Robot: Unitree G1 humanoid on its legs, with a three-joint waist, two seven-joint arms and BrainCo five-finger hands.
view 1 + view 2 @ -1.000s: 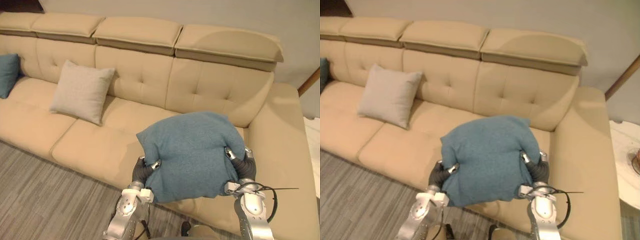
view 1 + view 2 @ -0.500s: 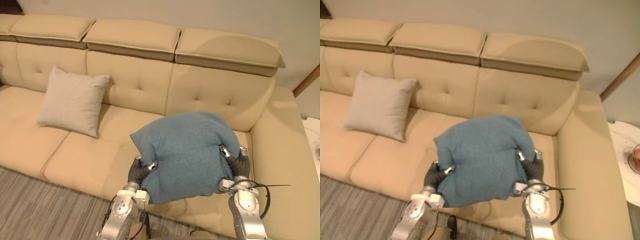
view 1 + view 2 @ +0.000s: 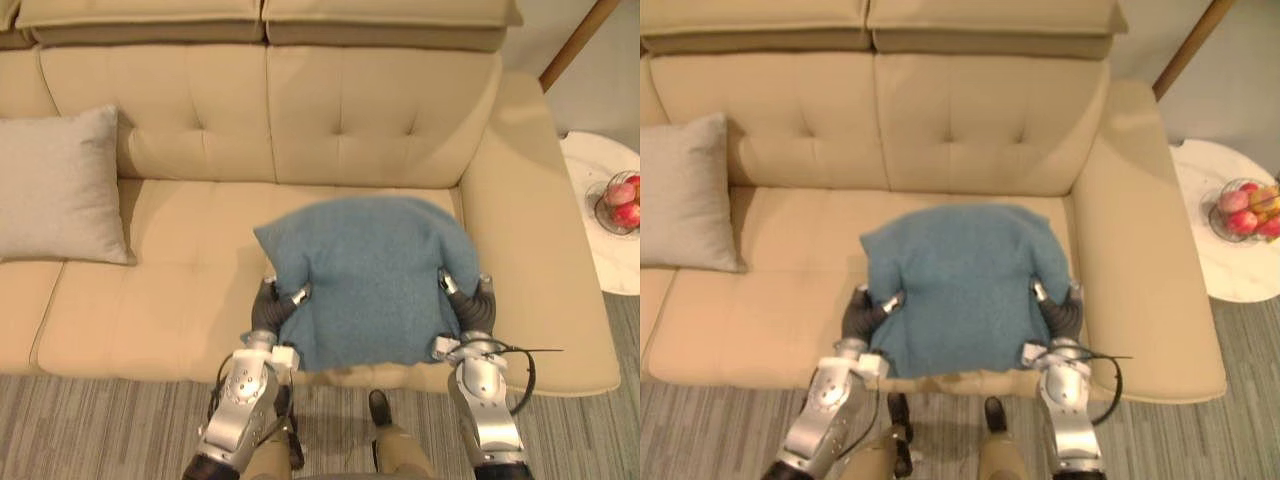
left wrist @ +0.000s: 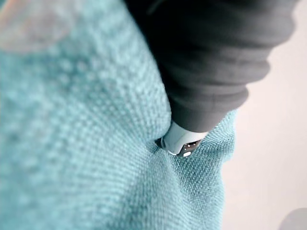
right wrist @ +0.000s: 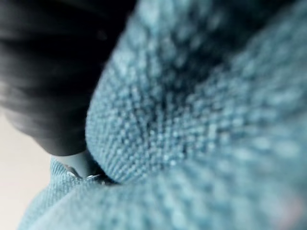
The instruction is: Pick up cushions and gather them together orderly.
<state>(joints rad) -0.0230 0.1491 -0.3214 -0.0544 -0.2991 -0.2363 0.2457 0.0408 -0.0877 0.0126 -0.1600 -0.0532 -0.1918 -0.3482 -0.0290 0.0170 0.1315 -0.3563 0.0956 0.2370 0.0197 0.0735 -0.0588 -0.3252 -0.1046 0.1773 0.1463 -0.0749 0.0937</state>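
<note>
A teal cushion hangs in front of me over the right seat of the beige sofa. My left hand grips its left edge and my right hand grips its right edge, fingers pressed into the cloth. Both wrist views show the teal weave bunched against a fingertip; the right wrist view shows teal fabric too. A light grey cushion leans upright against the sofa back at the left.
A round white side table stands right of the sofa's armrest, with a glass bowl of fruit on it. Grey striped carpet runs along the sofa's front edge. A wooden pole leans at the top right.
The camera has swung right and downward, so the grey cushion slid to the left edge and the side table came into view. Both hands keep hold of the teal cushion, now lower over the seat.
</note>
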